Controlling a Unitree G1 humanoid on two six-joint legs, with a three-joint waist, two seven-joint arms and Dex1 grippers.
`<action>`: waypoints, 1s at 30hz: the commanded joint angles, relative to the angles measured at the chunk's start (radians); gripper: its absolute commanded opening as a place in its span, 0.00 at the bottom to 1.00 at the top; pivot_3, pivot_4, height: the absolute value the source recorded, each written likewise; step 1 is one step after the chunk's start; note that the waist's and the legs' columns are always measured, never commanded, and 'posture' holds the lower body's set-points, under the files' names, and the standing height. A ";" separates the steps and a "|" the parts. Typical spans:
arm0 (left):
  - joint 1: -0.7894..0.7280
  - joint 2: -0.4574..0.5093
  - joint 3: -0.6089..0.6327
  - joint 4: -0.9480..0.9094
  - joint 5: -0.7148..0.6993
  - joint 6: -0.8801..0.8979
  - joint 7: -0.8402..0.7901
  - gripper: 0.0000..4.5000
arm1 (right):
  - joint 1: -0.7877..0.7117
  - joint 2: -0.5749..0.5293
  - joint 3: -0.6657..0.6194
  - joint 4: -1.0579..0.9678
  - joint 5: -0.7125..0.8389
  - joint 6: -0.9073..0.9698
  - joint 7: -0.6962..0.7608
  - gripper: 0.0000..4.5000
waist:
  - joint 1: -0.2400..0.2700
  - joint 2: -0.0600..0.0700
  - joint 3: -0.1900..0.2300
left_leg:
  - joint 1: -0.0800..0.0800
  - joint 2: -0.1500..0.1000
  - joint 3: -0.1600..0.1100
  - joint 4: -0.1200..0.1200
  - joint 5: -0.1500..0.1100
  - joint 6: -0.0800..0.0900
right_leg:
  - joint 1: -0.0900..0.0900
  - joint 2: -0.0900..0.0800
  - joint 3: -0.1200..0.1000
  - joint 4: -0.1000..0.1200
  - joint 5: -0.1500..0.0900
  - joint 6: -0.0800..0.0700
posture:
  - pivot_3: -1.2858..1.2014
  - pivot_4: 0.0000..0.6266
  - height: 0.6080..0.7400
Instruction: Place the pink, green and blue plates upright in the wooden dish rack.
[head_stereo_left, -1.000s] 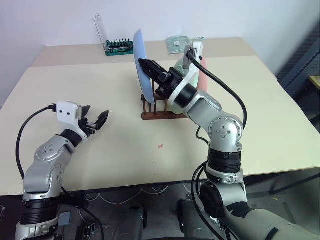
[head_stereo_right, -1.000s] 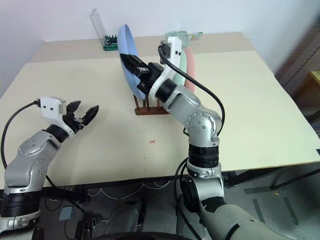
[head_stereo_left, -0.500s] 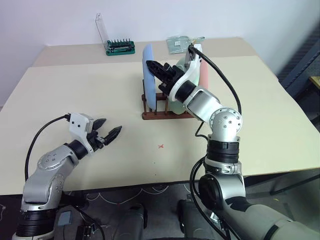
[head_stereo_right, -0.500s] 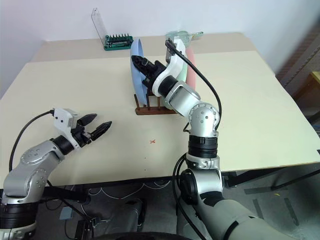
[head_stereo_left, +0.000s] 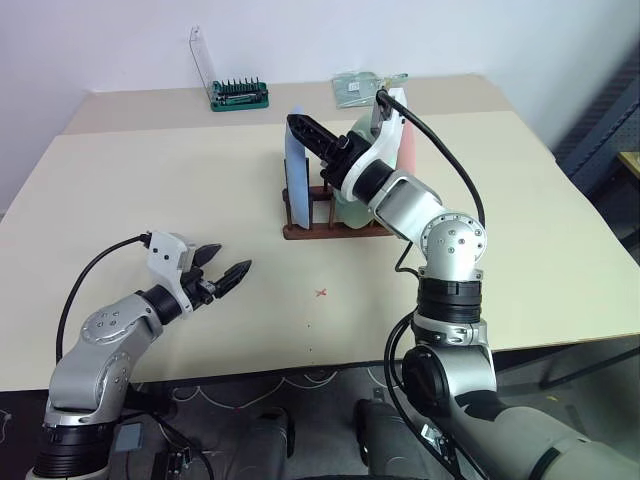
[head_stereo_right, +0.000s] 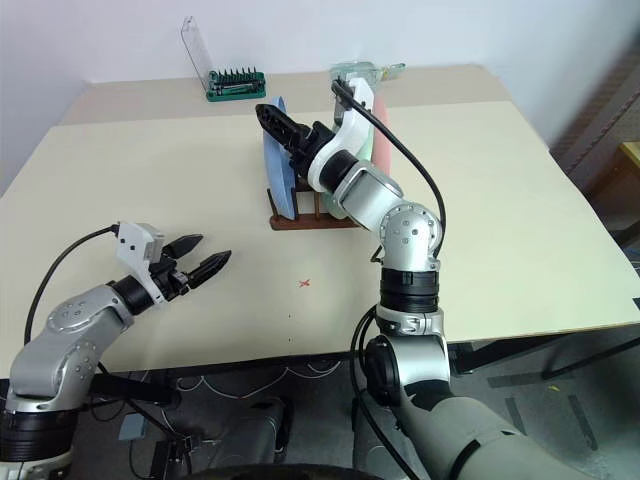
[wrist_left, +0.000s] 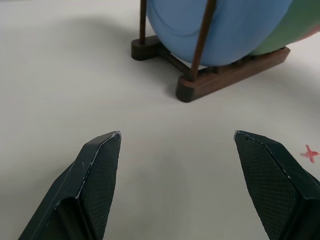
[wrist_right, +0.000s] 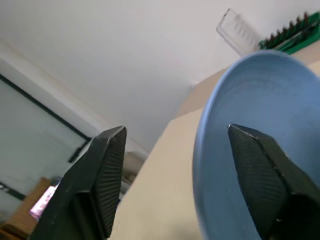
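Three plates stood upright in the rack, both grippers spread

Nearest, the left gripper (head_stereo_left: 222, 272) is held low over the table (head_stereo_left: 120, 200) with its fingers wide and empty. Farther back, the blue plate (head_stereo_left: 296, 160), green plate (head_stereo_left: 352, 208) and pink plate (head_stereo_left: 405, 150) are seen upright in the wooden dish rack (head_stereo_left: 330, 229). The right gripper (head_stereo_right: 275, 118) is spread across the blue plate's upper rim, its fingers parted.

Blue plate (head_stereo_left: 296, 165), mint green plate (head_stereo_left: 352, 210), pink plate (head_stereo_left: 406, 150), dark brown rack (head_stereo_left: 330, 230), cream table (head_stereo_left: 150, 200).
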 joint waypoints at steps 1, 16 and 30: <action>0.005 -0.002 -0.001 -0.033 0.002 -0.012 -0.005 0.83 | -0.049 -0.045 0.074 -0.086 -0.070 -0.066 0.072 0.75 | 0.000 0.000 0.000 | 0.000 0.000 0.000 0.000 0.000 0.000 | 0.000 0.000 0.000 0.000 0.000 0.000 | 0.52 0.24 1.00; -0.022 -0.003 -0.139 -0.098 0.024 -0.012 -0.072 0.83 | 0.152 -0.743 0.175 -0.416 -0.303 -0.187 0.602 0.10 | 0.020 0.000 0.000 | -0.001 0.000 0.002 0.001 -0.001 0.002 | 0.003 -0.001 -0.001 -0.005 0.000 0.000 | 0.52 0.24 1.00; -0.107 -0.056 -0.222 -0.043 0.048 -0.019 -0.102 0.83 | 0.334 -0.928 0.286 -0.382 -0.618 -0.304 0.671 0.00 | 0.032 0.001 0.001 | -0.001 0.000 0.004 0.004 -0.001 0.003 | 0.004 -0.002 0.000 -0.005 0.000 0.000 | 0.52 0.24 1.00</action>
